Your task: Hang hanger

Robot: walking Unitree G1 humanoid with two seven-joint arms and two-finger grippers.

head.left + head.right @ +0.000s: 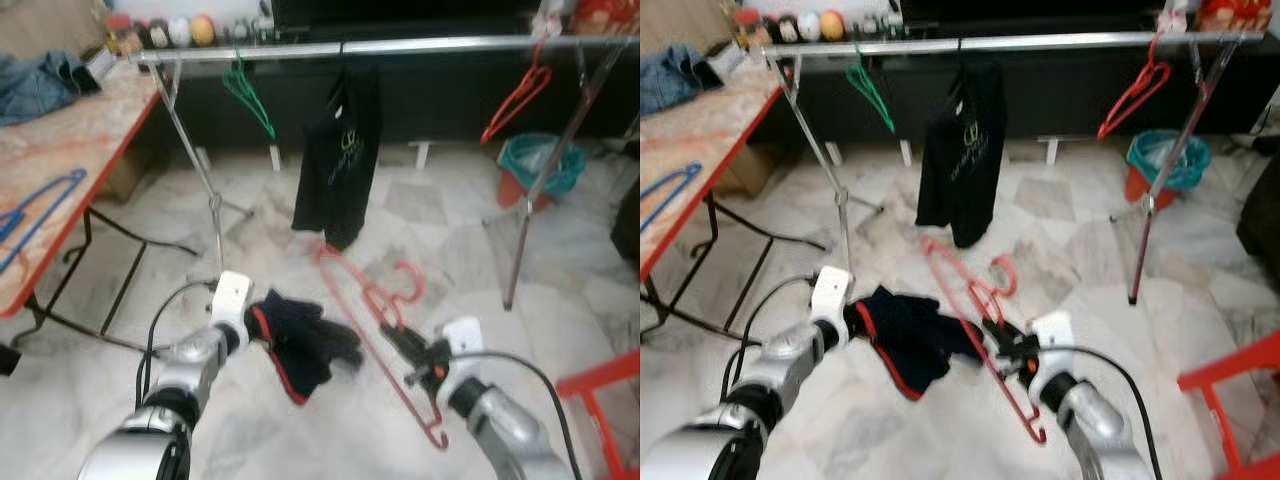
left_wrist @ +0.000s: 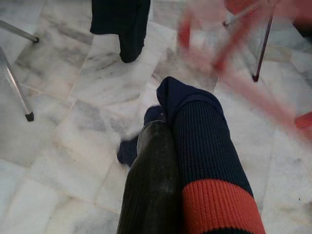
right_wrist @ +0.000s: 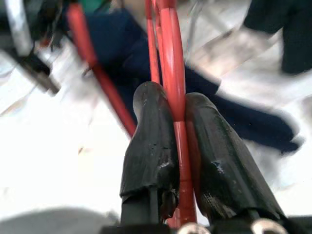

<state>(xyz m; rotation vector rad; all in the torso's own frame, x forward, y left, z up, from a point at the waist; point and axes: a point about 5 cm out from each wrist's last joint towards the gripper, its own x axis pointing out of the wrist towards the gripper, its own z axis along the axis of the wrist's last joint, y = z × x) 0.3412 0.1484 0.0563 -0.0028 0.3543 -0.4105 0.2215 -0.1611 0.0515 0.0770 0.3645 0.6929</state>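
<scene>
While your right tool (image 3: 178,161) pinches the red hanger (image 1: 375,320) on its sloping shoulder, the hanger's long axis runs away from that tool, up and toward your left, with its hook (image 1: 408,280) at the middle of its length pointing toward your right. Your left tool (image 2: 161,161) is pressed shut on the dark garment with the red band (image 1: 300,340), just beside the hanger's bar. The rail lies well ahead and above, so judge the right arm as the nearer one for the lift.
</scene>
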